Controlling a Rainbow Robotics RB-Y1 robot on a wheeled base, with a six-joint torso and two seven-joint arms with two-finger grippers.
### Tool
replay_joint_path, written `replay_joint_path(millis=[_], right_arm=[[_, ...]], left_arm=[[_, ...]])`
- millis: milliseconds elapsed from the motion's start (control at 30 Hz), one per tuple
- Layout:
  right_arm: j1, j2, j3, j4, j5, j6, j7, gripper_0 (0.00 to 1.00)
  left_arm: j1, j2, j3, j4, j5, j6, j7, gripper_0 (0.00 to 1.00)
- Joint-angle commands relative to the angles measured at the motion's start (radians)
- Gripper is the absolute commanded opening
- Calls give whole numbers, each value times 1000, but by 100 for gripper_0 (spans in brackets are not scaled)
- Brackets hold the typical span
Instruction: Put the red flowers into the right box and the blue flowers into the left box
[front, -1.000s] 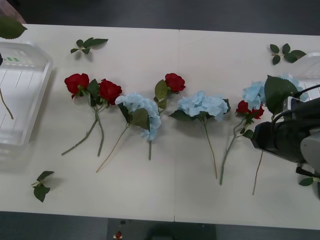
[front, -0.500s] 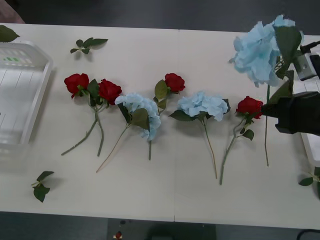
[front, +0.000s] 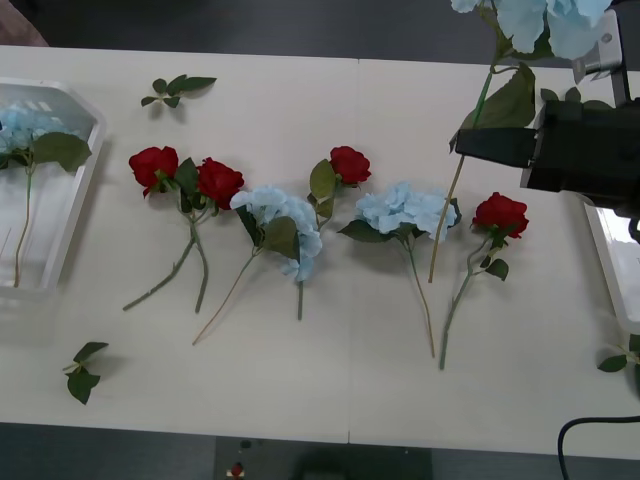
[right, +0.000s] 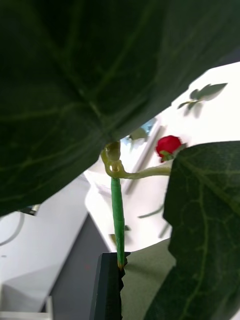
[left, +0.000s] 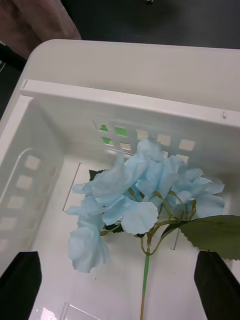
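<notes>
The right gripper's black fingers (right: 111, 285) clench the thin green stem of a fluffy pale-blue flower (front: 545, 20) raised above the table's right end, while the left gripper (left: 120, 280) hangs spread over another blue flower (left: 135, 200) lying in the shallow white plastic left box (front: 70, 190).

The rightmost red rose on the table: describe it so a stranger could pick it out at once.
Start at the white table and follow the row of flowers to its right end, beside the right box. The last bloom is a red rose, lying alone beyond a blue hydrangea, directly below the right arm's raised blue flower.
</notes>
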Motion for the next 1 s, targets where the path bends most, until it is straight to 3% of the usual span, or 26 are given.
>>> replay_joint_path(millis=[33, 367, 500, 767, 1000], right_arm=[[-87, -4, 4, -6, -41, -35, -138, 0], [-231, 5, 112, 31, -30, -162, -300, 0], [-281, 16, 155, 73, -30, -207, -302, 0], [-379, 37, 224, 155, -27, -285, -282, 0], [-400, 44, 219, 165, -24, -284, -187, 0]], left_arm=[[-17, 42, 19, -41, 100, 3, -49, 100], [11, 114, 73, -373, 407, 152, -14, 100], [112, 113, 160, -511, 484, 151, -5, 100], [426, 48, 373, -849, 548, 151, -16, 100], [457, -88, 453, -990, 769, 152, 0, 100]])
